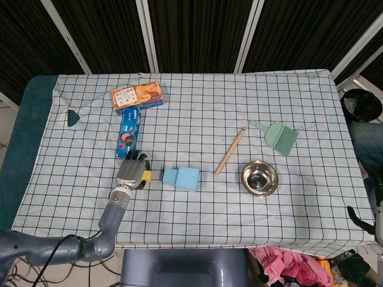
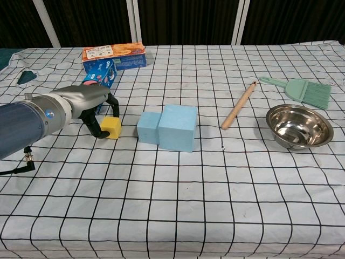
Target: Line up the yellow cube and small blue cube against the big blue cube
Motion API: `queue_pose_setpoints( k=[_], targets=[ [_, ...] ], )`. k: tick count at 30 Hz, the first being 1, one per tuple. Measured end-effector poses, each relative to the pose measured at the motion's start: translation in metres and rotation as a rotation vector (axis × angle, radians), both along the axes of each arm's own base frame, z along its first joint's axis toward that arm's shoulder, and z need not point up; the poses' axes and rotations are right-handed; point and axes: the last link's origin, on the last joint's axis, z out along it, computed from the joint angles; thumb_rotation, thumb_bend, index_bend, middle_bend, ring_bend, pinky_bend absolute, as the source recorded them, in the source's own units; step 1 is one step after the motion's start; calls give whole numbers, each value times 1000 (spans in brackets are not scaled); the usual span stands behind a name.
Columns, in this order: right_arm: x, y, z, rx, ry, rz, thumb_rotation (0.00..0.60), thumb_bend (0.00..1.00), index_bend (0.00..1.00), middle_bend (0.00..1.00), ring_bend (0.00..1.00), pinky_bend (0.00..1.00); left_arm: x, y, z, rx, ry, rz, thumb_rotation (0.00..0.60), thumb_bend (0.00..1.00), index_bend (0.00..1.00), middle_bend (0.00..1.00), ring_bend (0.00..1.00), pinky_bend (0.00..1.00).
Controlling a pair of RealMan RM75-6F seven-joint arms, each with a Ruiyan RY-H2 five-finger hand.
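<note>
The left hand (image 2: 89, 105) is gripping the yellow cube (image 2: 112, 128) with curled fingers; overpushing risks shifting the small blue cube (image 2: 147, 128).

wall: dark panels, white struts | table (image 1: 311, 107): checked cloth

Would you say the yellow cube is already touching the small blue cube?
No, in the chest view a gap of tablecloth separates the yellow cube from the small blue cube.

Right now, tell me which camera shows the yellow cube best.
The chest view: the yellow cube shows its top and front face, with the left hand curled around it. In the head view the cube is only a small sliver beside the hand.
</note>
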Motion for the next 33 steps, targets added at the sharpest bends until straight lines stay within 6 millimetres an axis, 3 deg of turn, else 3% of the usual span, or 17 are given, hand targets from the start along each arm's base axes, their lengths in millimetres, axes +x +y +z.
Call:
queue_pose_setpoints(
  k=[17,33],
  targets=[
    [0,0,0,-5,-3,2,600,204,103,67,212,120,26,-2,-6,16,-43,-31,600,363,451,173,0,0],
    [0,0,1,-6,-4,-2,600,204,102,67,212,120,28,3,-19,-1,-72,-4,600,360,445,171,0,0]
  ],
)
